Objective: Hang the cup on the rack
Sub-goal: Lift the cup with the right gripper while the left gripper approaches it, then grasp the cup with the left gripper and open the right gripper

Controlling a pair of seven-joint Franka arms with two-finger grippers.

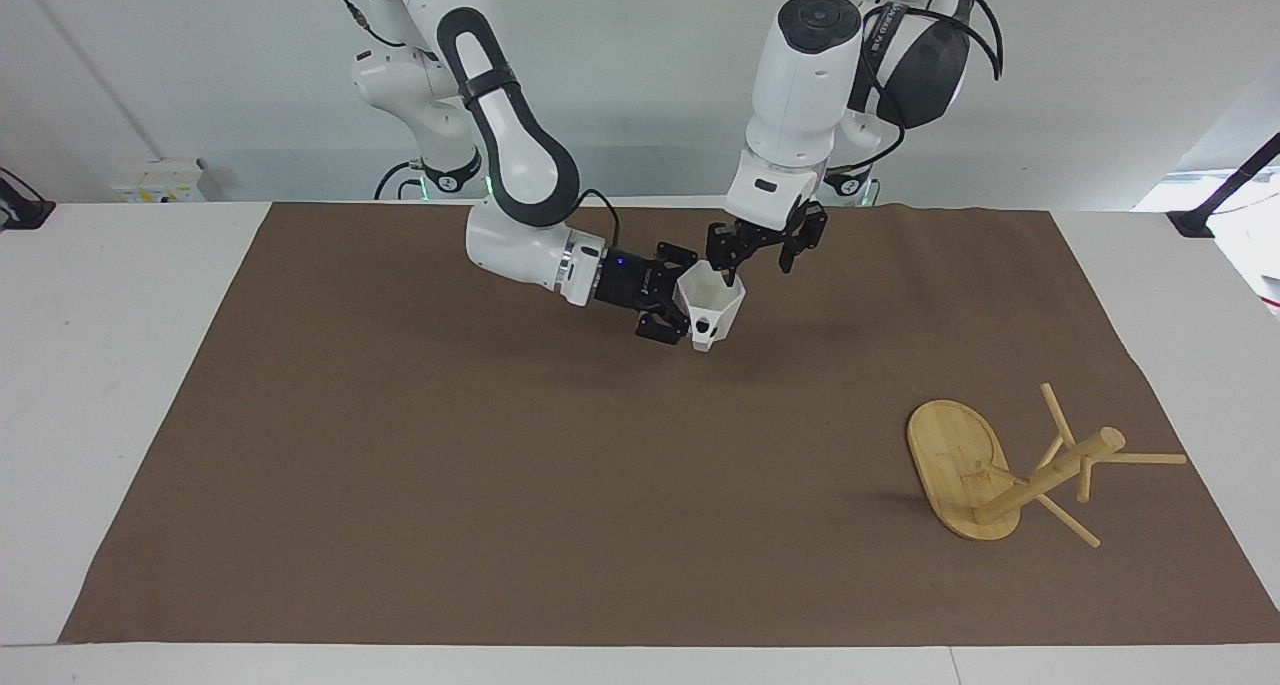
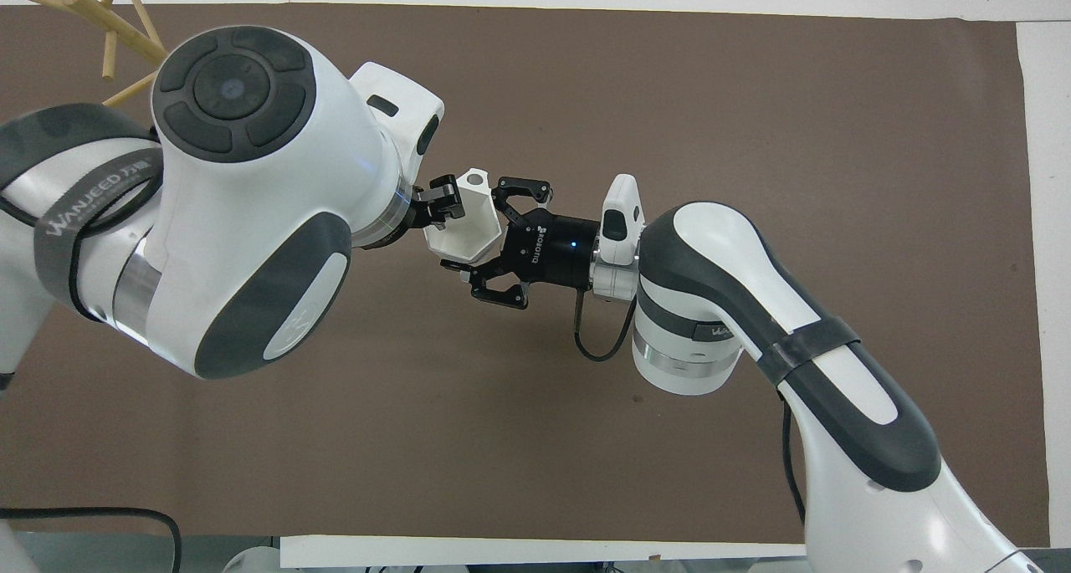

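over the middle of the brown mat (image 1: 400, 445), toward the robots' edge of it, we saw the right gripper (image 1: 668, 307) lying almost level in the air, and its fingers (image 2: 520, 193) reached along two sides of the cup (image 1: 712, 311) and gripped it. the cup was white and faceted, off the mat, with its hexagonal rim turned upward and toward the left arm, and its handle with the small dark hole pointed sideways, away from the robots. from above, the left gripper (image 1: 757, 250) came down to the cup's rim. its fingers (image 1: 722, 261) were spread apart, and one fingertip sat at the rim, while the other stood clear of the cup. we could not tell whether that fingertip really touched the rim. the right arm bent low over the mat, and the left arm stood steeply above the cup. the rack (image 1: 1010, 473) was well apart from both grippers, at the left arm's end of the mat and farther from the robots. it stood upright, its oval base flat on the mat, and its post and pegs rose above it.
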